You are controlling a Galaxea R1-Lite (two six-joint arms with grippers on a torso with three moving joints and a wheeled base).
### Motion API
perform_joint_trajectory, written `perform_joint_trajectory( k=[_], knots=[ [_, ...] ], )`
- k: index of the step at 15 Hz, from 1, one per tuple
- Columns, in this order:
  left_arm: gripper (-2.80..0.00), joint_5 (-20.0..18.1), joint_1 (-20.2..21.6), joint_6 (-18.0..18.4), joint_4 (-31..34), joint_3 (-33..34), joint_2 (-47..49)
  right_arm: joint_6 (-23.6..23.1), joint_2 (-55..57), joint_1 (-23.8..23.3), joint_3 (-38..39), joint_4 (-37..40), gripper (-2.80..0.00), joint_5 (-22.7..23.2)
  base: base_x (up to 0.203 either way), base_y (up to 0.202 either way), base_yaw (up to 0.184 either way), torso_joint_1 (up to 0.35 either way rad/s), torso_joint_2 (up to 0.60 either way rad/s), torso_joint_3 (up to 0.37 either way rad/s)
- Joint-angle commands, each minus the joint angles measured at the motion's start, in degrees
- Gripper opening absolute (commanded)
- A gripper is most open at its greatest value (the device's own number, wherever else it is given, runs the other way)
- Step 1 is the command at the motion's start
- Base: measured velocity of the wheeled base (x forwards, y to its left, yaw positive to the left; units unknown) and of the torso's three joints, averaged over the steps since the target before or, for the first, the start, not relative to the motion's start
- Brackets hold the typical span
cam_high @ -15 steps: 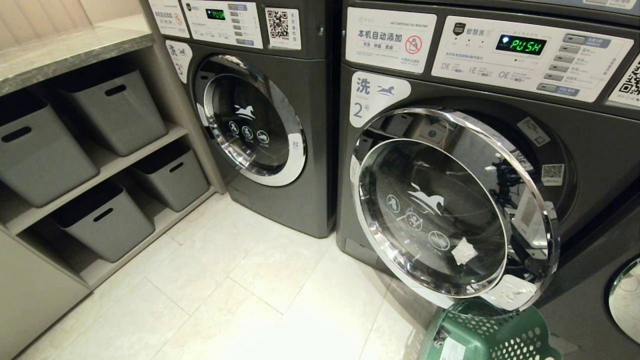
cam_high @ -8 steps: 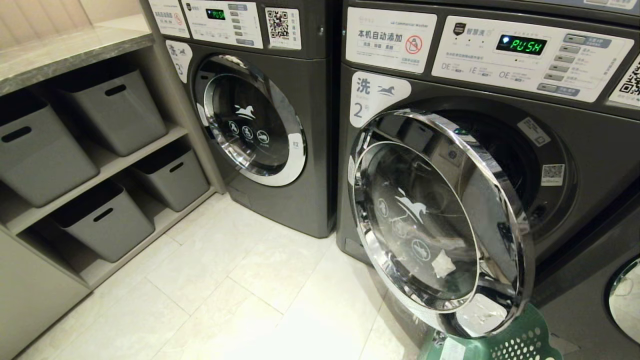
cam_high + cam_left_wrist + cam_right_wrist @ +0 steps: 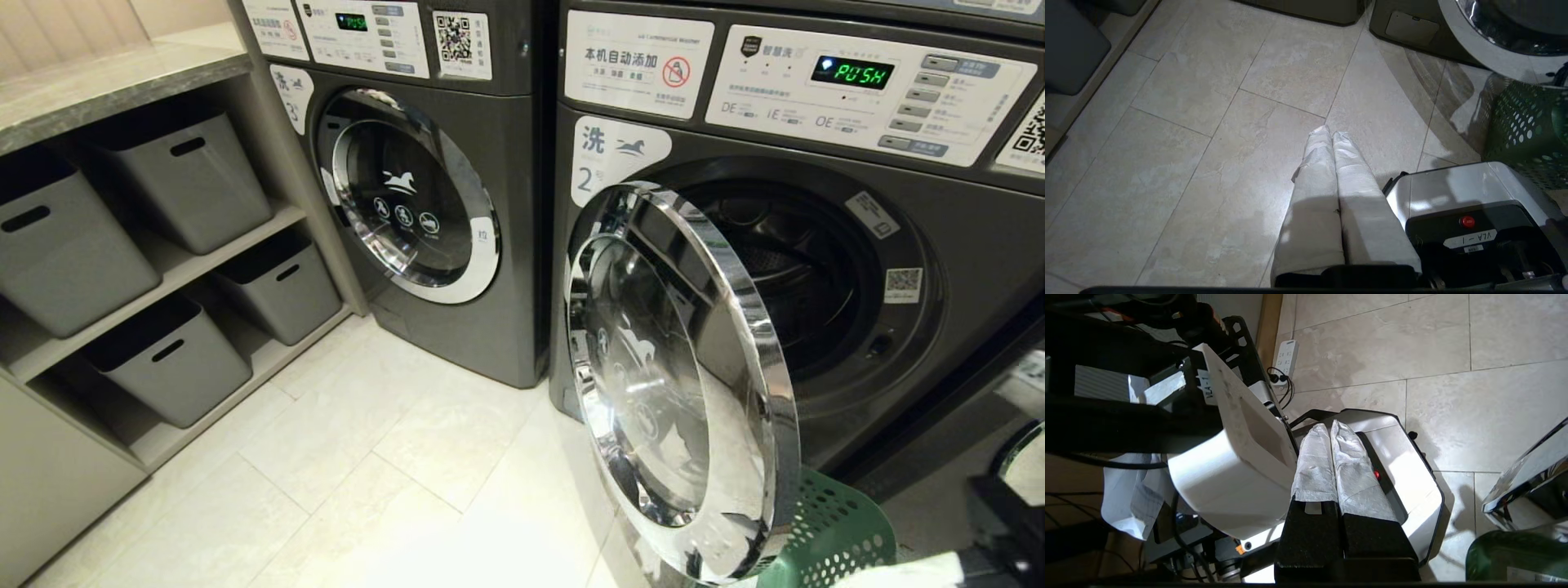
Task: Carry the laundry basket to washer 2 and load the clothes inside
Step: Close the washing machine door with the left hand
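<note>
Both grippers, left (image 3: 1331, 136) and right (image 3: 1330, 430), are closed, empty; the basket (image 3: 833, 531) lies under washer 2's (image 3: 824, 269) open door, nearer the right.

The dark green perforated plastic laundry basket (image 3: 833, 531) is mostly hidden in the head view: the swung-out chrome-ringed glass door (image 3: 678, 384) of the dark grey front-load washer marked "2" (image 3: 963, 237) covers its near side, and the lower edge of the picture cuts it off. Whether any garment lies inside it cannot be told. In the right wrist view only a blurred green corner of it shows. The deep part of the dark drum (image 3: 784, 269) is too dim to read. A third washer's round door (image 3: 1020, 482) is cut off at the right edge. The small print on the white control panel (image 3: 865, 94) is too fine to read.
</note>
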Motion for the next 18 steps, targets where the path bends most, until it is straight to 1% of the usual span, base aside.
perform_joint_trajectory(
  k=[1, 2, 4, 5, 6, 7, 8, 9, 11, 12, 13, 14, 18],
  knots=[
    [-2.8, -0.03, 0.07, 0.05, -0.03, -3.68, 3.05, 1.09, 9.03, 7.32, -2.14, -4.81, -2.8, -3.85, 0.0, 0.0, 0.0, 0.0, 0.0, 0.0],
    [-2.8, -0.09, 0.08, -0.02, -0.32, -6.78, 6.88, 2.77, 11.54, 11.07, -2.7, -8.03, -2.8, -7.14, 0.0, 0.0, 0.0, 0.0, 0.0, 0.0],
    [-2.8, -0.34, 0.05, -0.31, -0.71, -14.62, 14.51, 4.85, 17.47, 17.08, -4.38, -15.04, -2.8, -15.16, 0.0, 0.0, 0.0, 0.0, 0.0, 0.0],
    [-2.8, -0.49, 0.04, -0.42, -0.89, -18.02, 18.19, 5.37, 20.03, 19.68, -5.72, -18.26, -2.8, -21.32, 0.0, 0.0, 0.0, 0.0, 0.0, 0.0],
    [-2.8, -0.56, 0.03, -0.5, -1.5, -20.09, 20.56, 5.72, 21.38, 21.59, -7.86, -20.04, -2.8, -26.57, 0.0, 0.0, 0.0, 0.0, 0.0, 0.0],
    [-2.8, -0.58, 0.02, -0.49, -3.1, -20.25, 21.28, 5.92, 21.7, 22.53, -9.89, -20.5, -2.8, -30.09, 0.0, 0.0, 0.0, 0.0, 0.0, 0.0],
    [-2.8, -0.54, 0.02, -0.48, -3.36, -19.24, 20.74, 5.74, 20.92, 22.74, -11.32, -19.86, -2.8, -32.48, 0.0, 0.0, 0.0, 0.0, 0.0, 0.0],
    [-2.8, -0.47, 0.02, -0.48, -3.38, -18.44, 20.29, 5.51, 19.29, 22.83, -12.66, -16.77, -2.8, -33.94, 0.0, 0.0, 0.0, 0.0, 0.0, 0.0],
    [-2.8, -0.44, 0.02, -0.48, -3.38, -17.28, 19.61, 4.68, 15.44, 22.88, -15.51, -5.69, -2.8, -36.06, 0.0, 0.0, 0.0, 0.0, 0.0, 0.0],
    [-2.8, -0.44, 0.02, -0.48, -3.38, -16.91, 19.56, 2.81, 14.09, 22.94, -16.49, -1.29, -2.8, -39.86, 0.0, 0.0, 0.0, 0.0, 0.0, 0.0],
    [-2.8, -0.53, 0.02, -0.48, -3.38, -16.77, 19.61, 0.78, 13.65, 22.9, -16.7, 0.2, -2.8, -44.0, 0.0, 0.0, 0.0, 0.0, 0.0, 0.0],
    [-2.8, -0.54, 0.02, -0.48, -3.38, -16.77, 19.7, -0.07, 13.61, 22.89, -16.63, 0.78, -2.8, -45.5, 0.0, 0.0, 0.0, 0.0, 0.0, 0.0],
    [-2.8, -0.62, 0.02, -0.48, -3.38, -16.77, 19.61, -0.18, 15.97, 23.66, -16.44, 0.61, -2.8, -45.41, 0.0, 0.0, 0.0, 0.0, 0.0, 0.0]
  ],
)
